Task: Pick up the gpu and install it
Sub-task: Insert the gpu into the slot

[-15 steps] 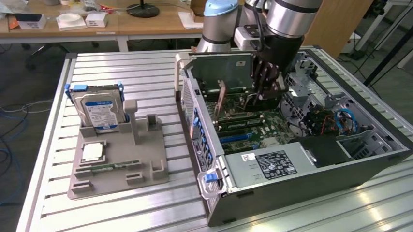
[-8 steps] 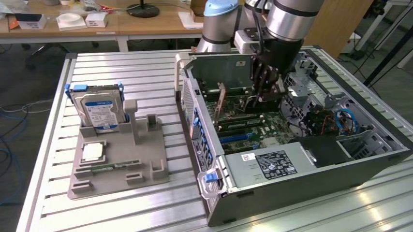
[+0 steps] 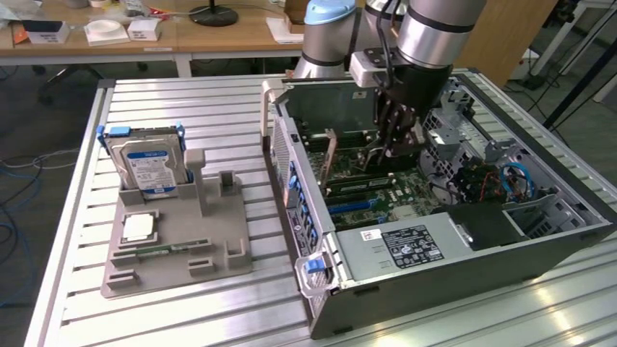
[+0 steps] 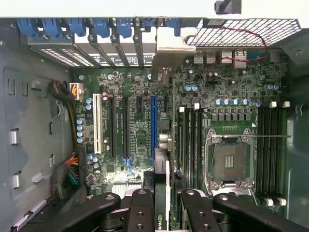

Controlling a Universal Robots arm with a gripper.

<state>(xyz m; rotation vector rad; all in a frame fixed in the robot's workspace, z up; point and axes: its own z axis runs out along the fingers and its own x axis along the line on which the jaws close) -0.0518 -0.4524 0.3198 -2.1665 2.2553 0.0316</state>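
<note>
Slatted metal bench carries an open PC case w/ the gripper lowered inside, clamped on the gpu — card held edge-on just over the motherboard, its bracket farthest, at the slot covers.

Silver-grey arm with pale blue joint caps, black cable; black gripper (bolted linkage fingers).

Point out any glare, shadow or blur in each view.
Exterior view: bright glare streaks on the slatted table by the computer case; case interior shaded under the arm. Wrist view: the white strip above the motherboard is blown out; the hand gripping the gpu is dark and soft up close.
</note>
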